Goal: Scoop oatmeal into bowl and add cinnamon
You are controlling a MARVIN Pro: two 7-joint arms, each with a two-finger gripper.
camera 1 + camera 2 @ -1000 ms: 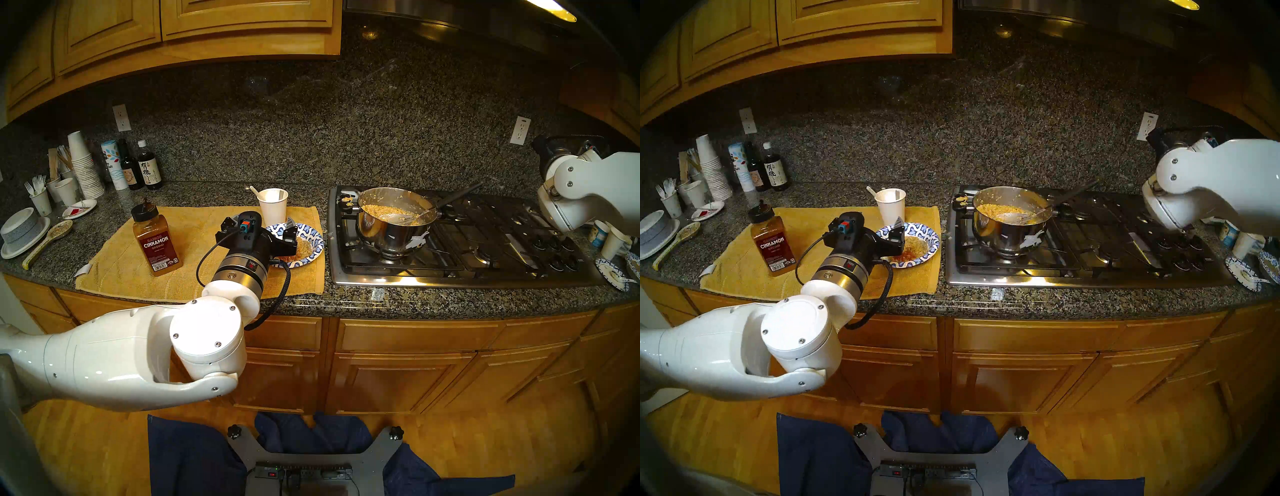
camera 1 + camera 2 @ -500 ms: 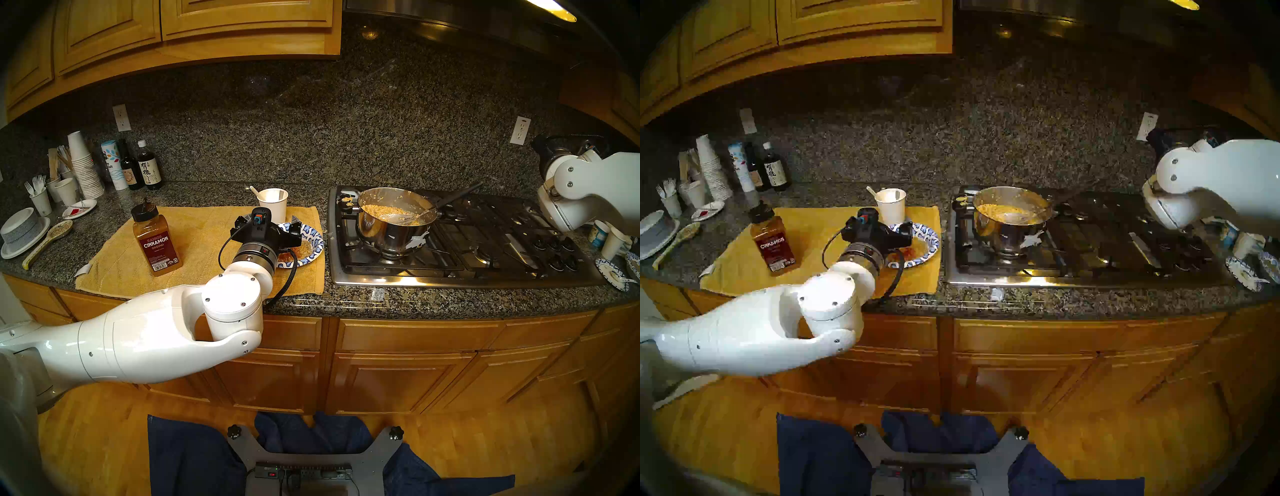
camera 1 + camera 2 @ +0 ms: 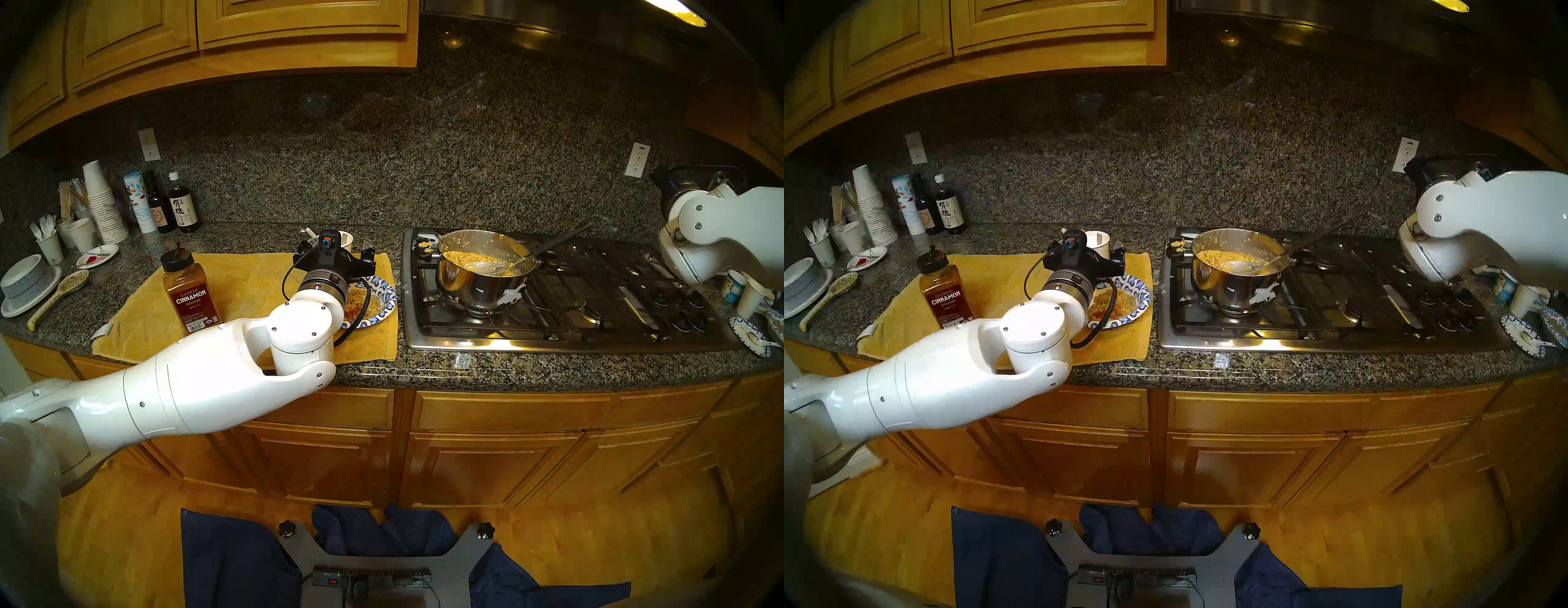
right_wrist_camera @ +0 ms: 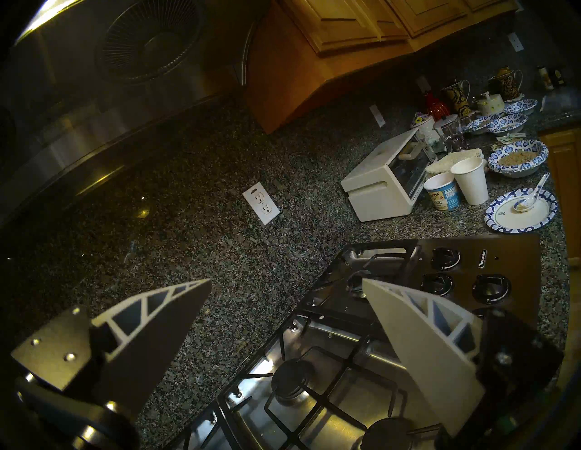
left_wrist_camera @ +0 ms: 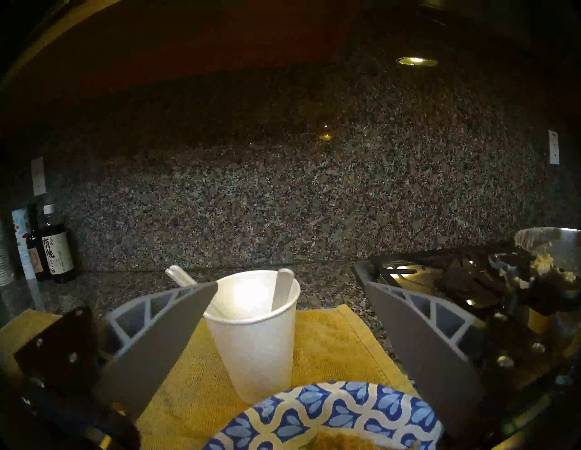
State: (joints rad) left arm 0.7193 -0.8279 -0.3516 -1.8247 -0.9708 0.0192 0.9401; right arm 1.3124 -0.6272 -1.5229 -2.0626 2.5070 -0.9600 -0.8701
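Observation:
The blue-and-white paper bowl (image 3: 385, 293) (image 3: 1141, 294) (image 5: 342, 405) sits on a yellow towel and holds oatmeal (image 3: 359, 302) (image 3: 1121, 298) with red-brown powder on it. More oatmeal (image 3: 471, 257) fills the steel pot (image 3: 479, 284) on the stove. At the towel's left end the cinnamon jar (image 3: 191, 297) (image 3: 946, 299) stands upright with its cap on. My left gripper (image 3: 339, 246) (image 5: 292, 284) is open and empty, just past the bowl, its fingers either side of a white paper cup (image 5: 254, 339). My right gripper (image 4: 286, 280) hangs open and empty over the stove's right end.
A ladle (image 3: 488, 267) rests in the pot, whose black handle (image 3: 562, 238) points back right. The cooktop (image 3: 594, 314) lies right of the towel (image 3: 254, 293). Bottles (image 3: 182, 208), stacked cups (image 3: 104, 204) and grey bowls (image 3: 25, 280) crowd the far left; a toaster oven (image 4: 386, 179) and plates stand far right.
My left arm has reached forward over the bowl, carrying the open gripper from above the bowl to the white cup behind it. The right arm has stayed still.

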